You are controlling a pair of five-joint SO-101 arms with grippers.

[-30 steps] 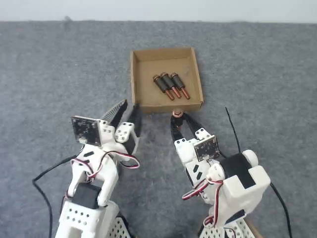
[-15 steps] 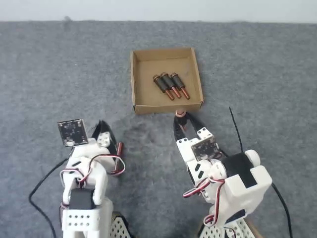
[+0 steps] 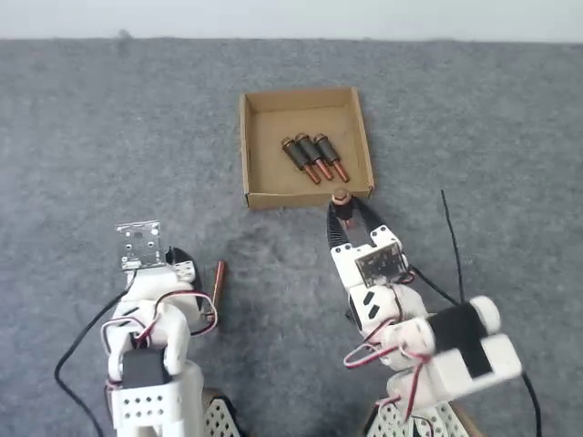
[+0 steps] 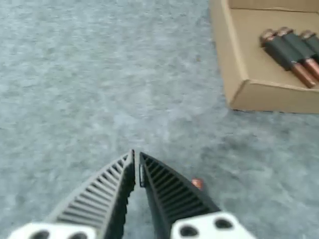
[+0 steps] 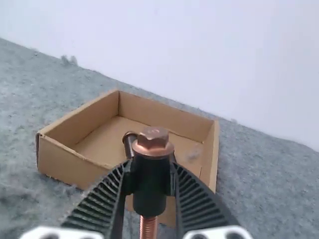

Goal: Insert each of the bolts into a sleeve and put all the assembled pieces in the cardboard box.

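Right side: the right jaws are clamped on the black sleeve of an assembled piece (image 5: 151,172). It is held upright, copper bolt head on top, shank poking out below.
Where it is: from the high view the assembled piece (image 3: 342,200) hangs right at the near wall of the cardboard box (image 3: 244,150), not yet over the box floor.
Left side: the left jaws are all but closed and hold nothing, low over the desk (image 4: 75,74).
Loose part: a bare bolt (image 3: 219,280), with no sleeve on it, lies on the desk just beside the left arm (image 3: 150,314). Its shank tip (image 4: 197,183) peeks out past the left jaws.
In the box: three finished pieces (image 3: 315,157) lie side by side.
Change, left: a second ago the left arm reached toward the box's near corner with its jaws spread. It has since folded back toward its base and closed them.
Change, right: the right arm has edged forward from just short of the box up to its wall, carrying the piece.
Meaning: the fourth piece looks ready to go in once it clears the wall. The bare bolt would then be the part left to fit.
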